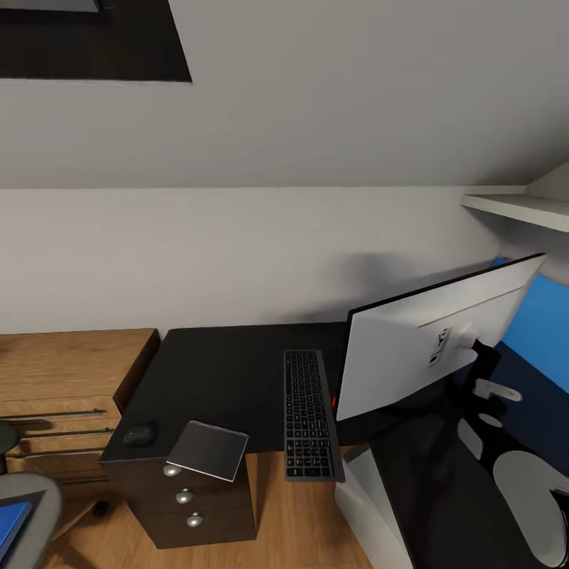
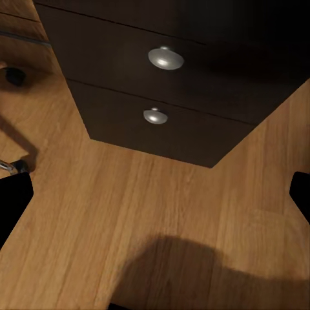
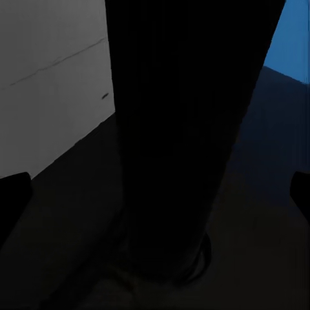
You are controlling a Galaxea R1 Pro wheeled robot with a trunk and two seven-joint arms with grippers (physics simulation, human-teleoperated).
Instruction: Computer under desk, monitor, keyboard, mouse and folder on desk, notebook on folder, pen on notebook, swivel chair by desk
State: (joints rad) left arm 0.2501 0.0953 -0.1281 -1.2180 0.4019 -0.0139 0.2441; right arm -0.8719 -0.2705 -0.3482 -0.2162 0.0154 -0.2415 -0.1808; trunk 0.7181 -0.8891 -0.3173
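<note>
- Head view: the monitor (image 1: 431, 340) stands on the bench (image 1: 229, 371), its screen turned away; the keyboard (image 1: 310, 415) lies just beside it, overhanging the front edge.
- The mouse (image 1: 140, 434) and notebook (image 1: 209, 450) sit at the bench's left corner.
- The folder (image 1: 11, 521) is cut off at the frame edge.
- Right wrist view: a dark column fills the middle.
- Whether either pincer is open cannot be told.

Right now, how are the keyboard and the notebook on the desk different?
The keyboard is long and narrow with rows of dark keys; the notebook is a shorter plain grey rectangle. The keyboard lies flat with just its near end past the desk edge, beside the monitor; the notebook sits tilted, overhanging the front edge above the drawers, near the mouse. Both are thin and rest on the black top.
</note>
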